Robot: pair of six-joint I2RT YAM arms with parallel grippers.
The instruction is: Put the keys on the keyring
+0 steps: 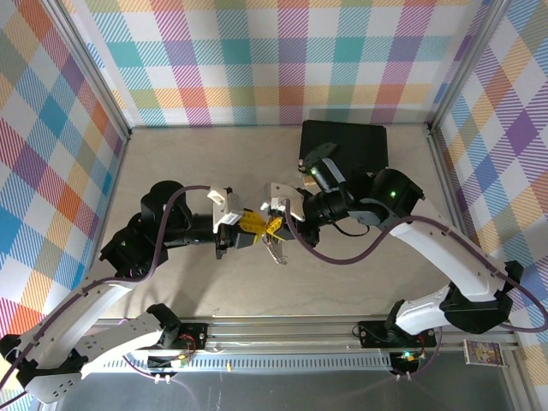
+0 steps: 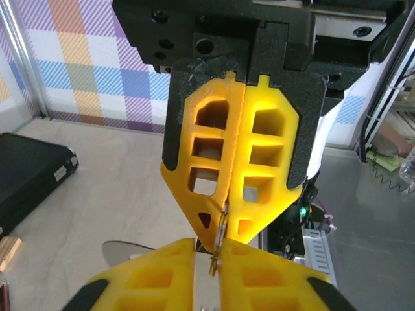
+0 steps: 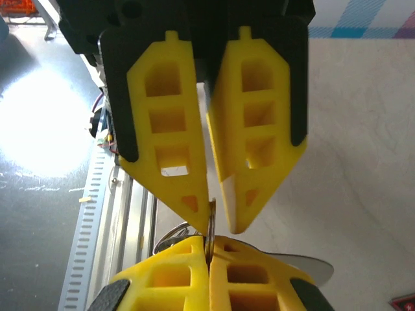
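landmark: black case [image 1: 342,145], at the far side of the table.
left gripper [image 1: 253,231]: near-left of the case; fingers slightly apart around a thin metal edge, apparently part of the keyring [image 1: 276,251].
right gripper [image 1: 274,224]: just nearer than the case, tip to tip with its partner; fingers closed on the same thin metal.
keyring position: silver loop hanging from the meeting tips, on the case's near side.
key: black head not discernible; whether the right pinch carries it cannot be told.
step, as judged: threading the key onto the loop.
technique: hold one arm rigid and advance the other slowly along the loop's line. Avoid twisting, which could lever the tiny piece from the pads.
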